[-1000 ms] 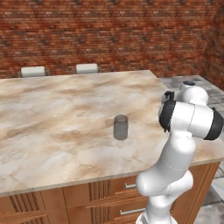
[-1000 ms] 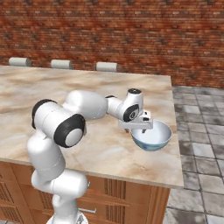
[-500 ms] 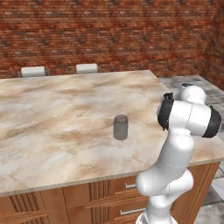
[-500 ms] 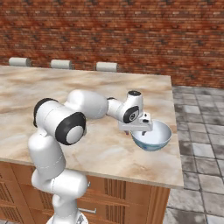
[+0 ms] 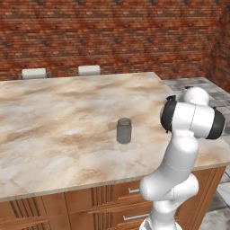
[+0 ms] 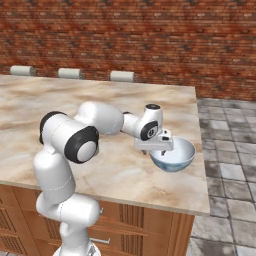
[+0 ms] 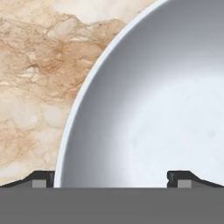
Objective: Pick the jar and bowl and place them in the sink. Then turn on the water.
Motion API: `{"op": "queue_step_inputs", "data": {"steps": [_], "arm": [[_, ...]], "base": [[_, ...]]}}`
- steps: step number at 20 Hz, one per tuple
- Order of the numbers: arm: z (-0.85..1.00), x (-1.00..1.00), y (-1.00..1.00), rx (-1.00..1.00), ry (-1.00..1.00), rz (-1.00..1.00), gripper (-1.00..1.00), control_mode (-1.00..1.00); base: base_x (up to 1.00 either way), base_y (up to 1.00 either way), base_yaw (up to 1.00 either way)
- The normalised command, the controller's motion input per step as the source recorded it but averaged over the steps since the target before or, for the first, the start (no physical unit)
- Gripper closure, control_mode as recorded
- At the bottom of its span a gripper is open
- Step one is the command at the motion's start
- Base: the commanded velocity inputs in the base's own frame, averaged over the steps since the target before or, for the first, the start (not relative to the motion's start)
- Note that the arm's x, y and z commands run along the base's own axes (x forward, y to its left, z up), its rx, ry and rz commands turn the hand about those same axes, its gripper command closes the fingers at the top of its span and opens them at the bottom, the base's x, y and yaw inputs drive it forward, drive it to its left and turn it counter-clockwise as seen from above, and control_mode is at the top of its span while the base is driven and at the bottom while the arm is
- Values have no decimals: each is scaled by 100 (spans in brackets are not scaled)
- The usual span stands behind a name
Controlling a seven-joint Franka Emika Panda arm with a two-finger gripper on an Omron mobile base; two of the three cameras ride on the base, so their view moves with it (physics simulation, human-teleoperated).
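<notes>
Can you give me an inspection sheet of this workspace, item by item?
Surface: marble counter over wooden drawers.
Job's things: jar upright mid-counter; bowl near the counter's right edge.
Clutter: nothing seen.
Gripper: gripper open, one fingertip outside the bowl's rim, one inside.
Cables: nothing seen.
Surroundings: brick wall, grey floor tiles, three pale seat tops behind the counter.

Grey jar [image 5: 124,130] upright mid-counter; pale bowl [image 6: 173,154] upright near edge
</notes>
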Motion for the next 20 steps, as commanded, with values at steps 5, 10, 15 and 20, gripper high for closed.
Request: {"op": "queue_step_inputs", "data": {"steps": [5,10,15,20], "arm": [[-9,0,0,0,2,0,100,-100],[0,0,0,0,0,0,100,-100],[0,0,0,0,0,0,100,-100],[0,0,0,0,0,0,100,-100]], "base": [[0,0,0],[0,0,0],[0,0,0],[0,0,0]]}}
